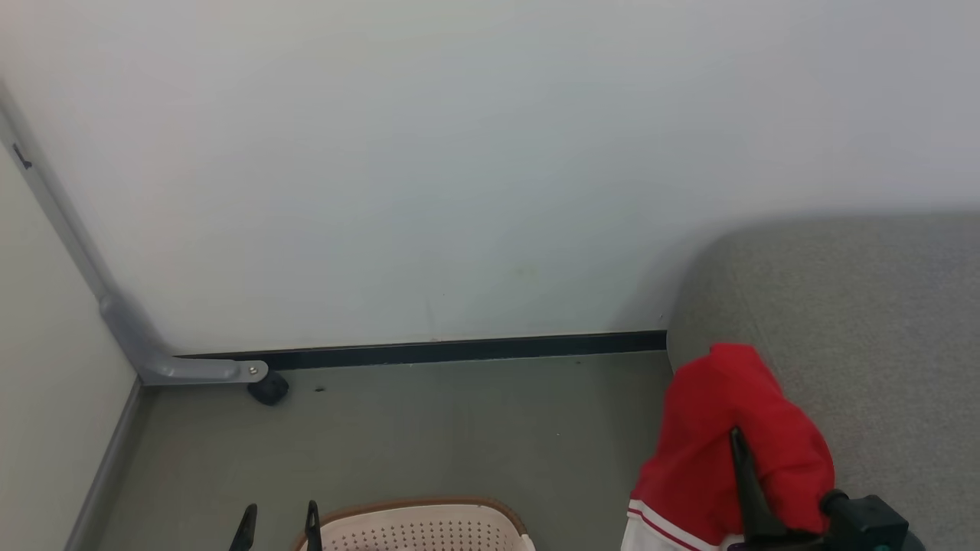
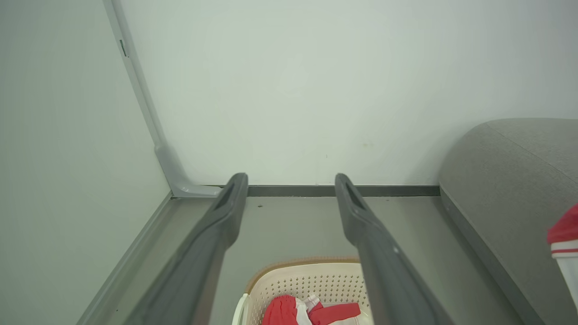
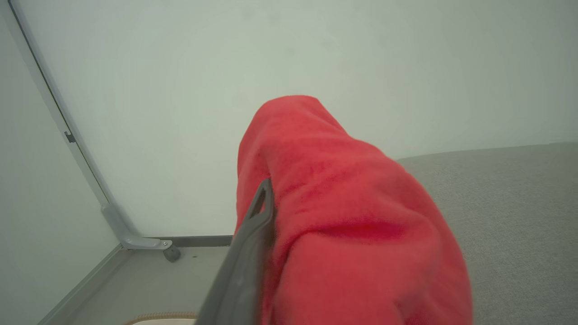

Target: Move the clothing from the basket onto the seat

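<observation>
The left gripper was seen at the left edge of the basket, its 2 dark fingers spread wide with nothing held between them. Inside the basket, red and white clothing was seen lying in a heap. Well to the right of the basket, 1 red garment with red-striped white trim was held aloft by the right gripper, whose jaws were nearly closed on the fabric. 1 finger was exposed and the other was covered by cloth. Farther right of the basket, the grey seat was set against the wall. The garment was held at the seat's rounded corner, but contact could not be judged.
</observation>
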Available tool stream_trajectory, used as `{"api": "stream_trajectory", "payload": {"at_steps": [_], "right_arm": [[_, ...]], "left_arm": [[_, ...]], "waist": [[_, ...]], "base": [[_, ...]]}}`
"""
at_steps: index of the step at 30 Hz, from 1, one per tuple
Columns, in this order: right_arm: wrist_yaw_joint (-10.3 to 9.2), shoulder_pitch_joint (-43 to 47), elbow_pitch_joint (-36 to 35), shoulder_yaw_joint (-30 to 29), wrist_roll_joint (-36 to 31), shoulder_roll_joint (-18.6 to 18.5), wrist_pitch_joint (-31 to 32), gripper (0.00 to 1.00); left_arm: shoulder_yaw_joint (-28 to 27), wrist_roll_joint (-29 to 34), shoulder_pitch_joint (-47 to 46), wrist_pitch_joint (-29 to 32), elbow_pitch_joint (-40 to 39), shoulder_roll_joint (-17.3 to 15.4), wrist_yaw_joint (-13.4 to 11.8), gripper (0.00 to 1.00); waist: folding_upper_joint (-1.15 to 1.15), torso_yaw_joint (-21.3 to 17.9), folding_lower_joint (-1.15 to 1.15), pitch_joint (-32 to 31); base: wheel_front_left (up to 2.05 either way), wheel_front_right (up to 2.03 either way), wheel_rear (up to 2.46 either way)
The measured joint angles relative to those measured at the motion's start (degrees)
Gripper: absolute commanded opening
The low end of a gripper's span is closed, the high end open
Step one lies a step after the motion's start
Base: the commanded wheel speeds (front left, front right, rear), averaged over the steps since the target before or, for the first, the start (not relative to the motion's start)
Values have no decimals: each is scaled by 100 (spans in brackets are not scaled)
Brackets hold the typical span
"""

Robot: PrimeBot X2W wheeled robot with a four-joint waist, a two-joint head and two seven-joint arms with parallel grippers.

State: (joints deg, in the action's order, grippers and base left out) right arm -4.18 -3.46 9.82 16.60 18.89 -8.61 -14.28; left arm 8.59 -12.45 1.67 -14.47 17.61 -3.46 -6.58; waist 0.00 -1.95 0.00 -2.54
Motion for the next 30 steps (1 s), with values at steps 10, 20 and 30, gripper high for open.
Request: {"api": "stream_trajectory", "payload": {"at_steps": [10, 20, 30], "right_arm": [[23, -120, -122, -213, -135, -22, 0, 0], [15, -194, -377, -536, -336, -143, 0, 0], [14, -336, -613, -846, -452, -269, -1, 0]], "left_arm": [[44, 1, -1, 0, -197, 9, 53, 100], [385, 123, -95, 0, -481, 18, 375, 100], [922, 229, -159, -1, -920, 18, 1062, 100]], "waist": [[0, -443, 0, 116], [0, -1136, 0, 333], [0, -1837, 0, 585]], "base": [[0, 0, 0], [0, 0, 0], [0, 0, 0]]}}
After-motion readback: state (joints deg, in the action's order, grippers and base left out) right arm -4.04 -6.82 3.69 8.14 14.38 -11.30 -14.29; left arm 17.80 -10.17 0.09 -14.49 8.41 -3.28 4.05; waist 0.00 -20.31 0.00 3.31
